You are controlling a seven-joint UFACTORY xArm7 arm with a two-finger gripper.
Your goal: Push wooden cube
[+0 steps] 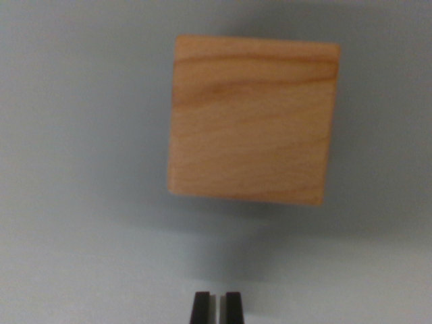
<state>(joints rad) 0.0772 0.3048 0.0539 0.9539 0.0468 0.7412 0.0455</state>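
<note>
Cube (253,120) of pale wood fills the upper middle of the wrist view, a little toward the wrist view's right, its grain running in darker bands across the top part of the face and its outline slightly blurred. It sits on a plain grey surface (74,202), with a soft shadow beneath its lower edge. Gripper (217,307) shows at the bottom edge, apart from the cube, its two dark fingertips (200,308) close together with only a thin slit between them

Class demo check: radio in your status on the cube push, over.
Gripper shut, empty, short of the wooden cube. Cube flat on the grey table, untouched. Nothing in the way.
</note>
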